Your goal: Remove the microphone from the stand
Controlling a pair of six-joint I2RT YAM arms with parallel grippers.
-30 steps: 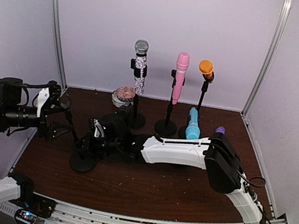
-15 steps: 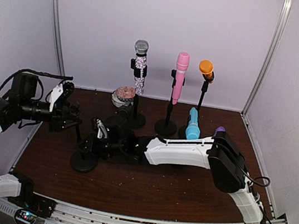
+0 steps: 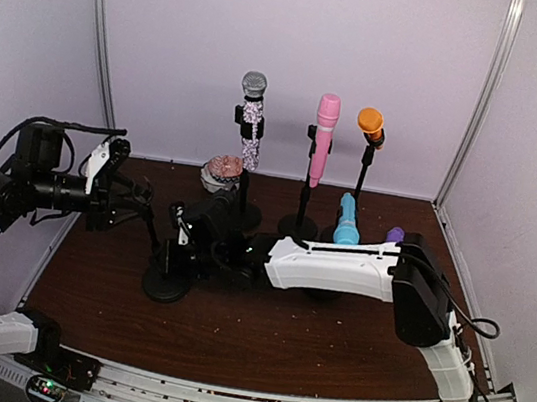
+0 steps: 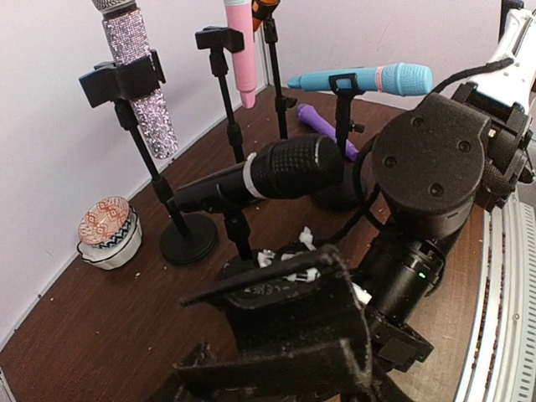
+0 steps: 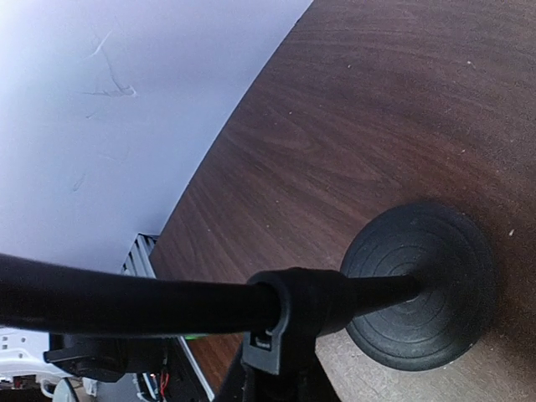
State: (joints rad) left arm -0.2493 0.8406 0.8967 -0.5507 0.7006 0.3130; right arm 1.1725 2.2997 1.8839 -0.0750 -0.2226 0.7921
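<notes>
A black microphone [image 4: 280,170] sits in the clip of a short black stand [image 3: 167,284] at the table's left-middle. In the right wrist view the stand's upper pole runs into the collar [image 5: 293,322] above the round base [image 5: 419,285]. My right gripper [image 3: 193,242] reaches in from the right and is shut low on the stand's pole; its fingers are mostly hidden. My left gripper [image 3: 137,204] is open and empty just left of the microphone, its jaws [image 4: 276,322] apart near the stand.
At the back, a sparkly microphone [image 3: 250,117], a pink one [image 3: 323,138] and an orange one [image 3: 370,123] are on stands. A blue microphone [image 3: 347,223] is on a low stand, a purple one [image 3: 395,234] lies beside it, and a patterned bowl [image 3: 219,170] sits behind.
My left gripper has swung right, toward the black microphone. The stand has shifted a little right and back in my right gripper.
</notes>
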